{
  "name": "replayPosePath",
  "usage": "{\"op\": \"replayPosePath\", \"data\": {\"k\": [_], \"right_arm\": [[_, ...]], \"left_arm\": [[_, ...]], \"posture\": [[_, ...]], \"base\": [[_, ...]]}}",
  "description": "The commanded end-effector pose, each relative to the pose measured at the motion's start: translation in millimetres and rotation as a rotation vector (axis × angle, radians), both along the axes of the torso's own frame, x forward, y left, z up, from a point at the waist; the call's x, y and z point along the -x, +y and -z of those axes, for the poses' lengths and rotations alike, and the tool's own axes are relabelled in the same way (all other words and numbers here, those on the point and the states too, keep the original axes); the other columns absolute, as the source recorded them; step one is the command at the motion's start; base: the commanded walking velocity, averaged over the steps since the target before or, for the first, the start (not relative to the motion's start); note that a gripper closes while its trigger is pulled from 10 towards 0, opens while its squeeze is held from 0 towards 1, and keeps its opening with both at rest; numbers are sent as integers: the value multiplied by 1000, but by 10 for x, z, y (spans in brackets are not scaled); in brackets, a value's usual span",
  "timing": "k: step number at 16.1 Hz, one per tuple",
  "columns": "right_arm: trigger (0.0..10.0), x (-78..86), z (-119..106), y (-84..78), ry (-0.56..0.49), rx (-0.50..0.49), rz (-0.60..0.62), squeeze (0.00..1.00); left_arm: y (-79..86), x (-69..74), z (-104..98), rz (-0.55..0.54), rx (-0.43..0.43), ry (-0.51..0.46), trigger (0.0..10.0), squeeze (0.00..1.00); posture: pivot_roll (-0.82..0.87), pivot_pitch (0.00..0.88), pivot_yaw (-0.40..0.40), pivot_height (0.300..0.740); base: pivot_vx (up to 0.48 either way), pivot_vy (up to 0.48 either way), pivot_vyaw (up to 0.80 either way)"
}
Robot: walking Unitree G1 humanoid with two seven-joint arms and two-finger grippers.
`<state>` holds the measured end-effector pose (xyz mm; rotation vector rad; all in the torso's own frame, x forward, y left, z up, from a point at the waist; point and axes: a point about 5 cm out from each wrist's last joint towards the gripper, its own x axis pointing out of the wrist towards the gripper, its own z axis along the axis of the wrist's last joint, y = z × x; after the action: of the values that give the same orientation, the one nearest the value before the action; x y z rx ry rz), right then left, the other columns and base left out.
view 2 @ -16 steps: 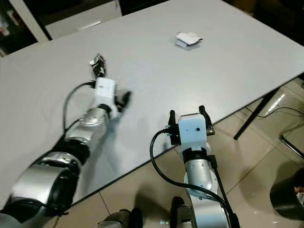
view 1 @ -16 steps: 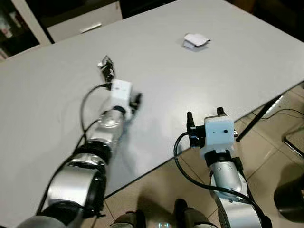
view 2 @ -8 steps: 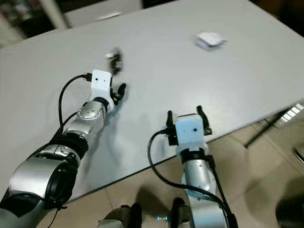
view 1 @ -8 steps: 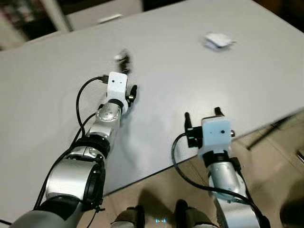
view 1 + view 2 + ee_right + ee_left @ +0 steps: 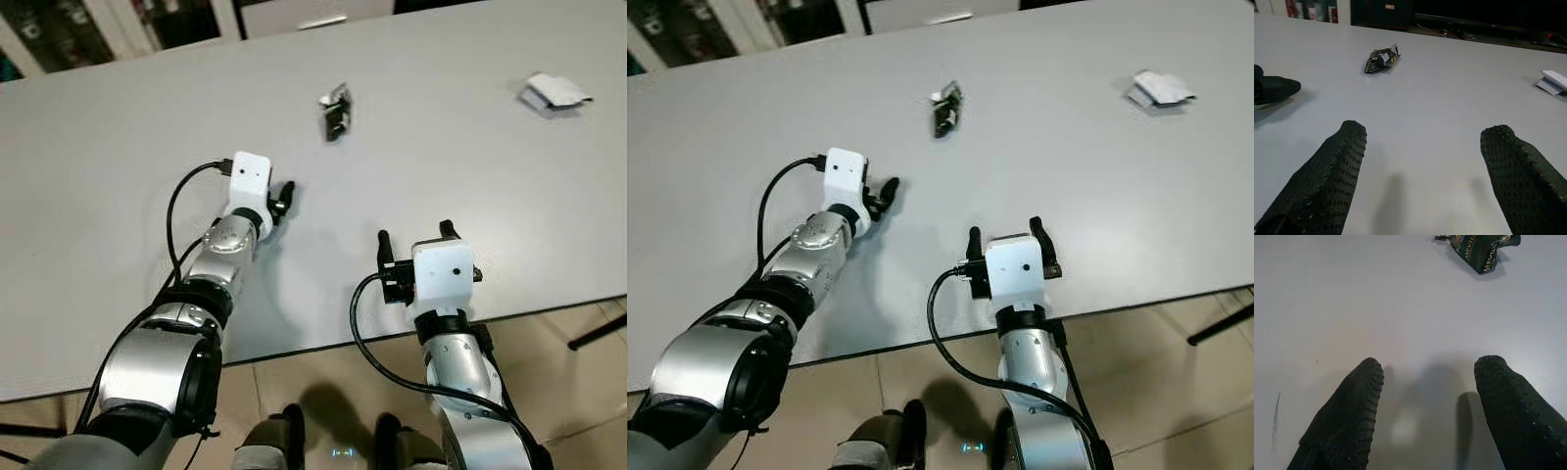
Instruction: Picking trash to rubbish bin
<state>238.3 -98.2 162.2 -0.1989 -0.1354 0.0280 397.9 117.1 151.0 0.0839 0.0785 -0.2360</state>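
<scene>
Grey and matte, the table [image 5: 118,147] spreads smooth and flat across most of what I see, with pale floor tiles [image 5: 323,382] below its near edge. On it lies a dark crumpled wrapper [image 5: 336,110], a glossy foil-like scrap in green and black with light print, pinched at one end. Far off toward the right corner sits a white piece of folded paper [image 5: 554,91], flat and angular.

My left gripper [image 5: 282,199] rests low over the tabletop at the end of the silver arm, its white camera block behind it. In the left wrist view its two black fingers [image 5: 1347,416] are rubbery and dimpled, rounded at the tips, and they stand wide apart with bare table between them; nothing is held. The wrapper lies ahead of these fingers, well apart from the tips and slightly off toward the right finger's side.

My right gripper [image 5: 416,235] hovers at the near edge of the table, fingers [image 5: 1327,181] likewise spread wide and empty. From its wrist view the wrapper [image 5: 1381,59] lies farther out on the table, beyond the left fingertip, and the white paper [image 5: 1553,81] lies off by the far right edge.
</scene>
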Motion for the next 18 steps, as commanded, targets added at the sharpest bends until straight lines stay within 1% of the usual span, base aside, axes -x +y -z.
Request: {"op": "replayPosePath", "data": {"k": [1, 6, 10, 12, 18], "right_arm": [[10000, 21, -16, 5, -8, 3, 9, 0], [10000, 18, -18, 32, -11, 17, 2, 0], [10000, 19, -16, 41, -11, 20, 0, 0], [10000, 26, -17, 50, -10, 22, -1, 0], [10000, 47, -7, 68, -3, 13, 5, 0]], "left_arm": [[1, -4, -9, 12, 3, 1, 10000, 0], [-50, 8, 6, 54, 13, 9, 10000, 0], [-62, 15, 21, 64, 15, 14, 10000, 0], [-59, 16, 33, 54, 27, 23, 10000, 0], [-45, 15, 34, 51, 18, 23, 10000, 0]], "posture": [[-28, 219, 103, 740], [-30, 223, 105, 740], [-31, 227, 106, 740], [-32, 232, 105, 740], [-31, 243, 111, 740]], "base": [[390, 0, 0], [480, 0, 0], [480, 0, 0], [0, 0, 0], [0, 0, 0]]}}
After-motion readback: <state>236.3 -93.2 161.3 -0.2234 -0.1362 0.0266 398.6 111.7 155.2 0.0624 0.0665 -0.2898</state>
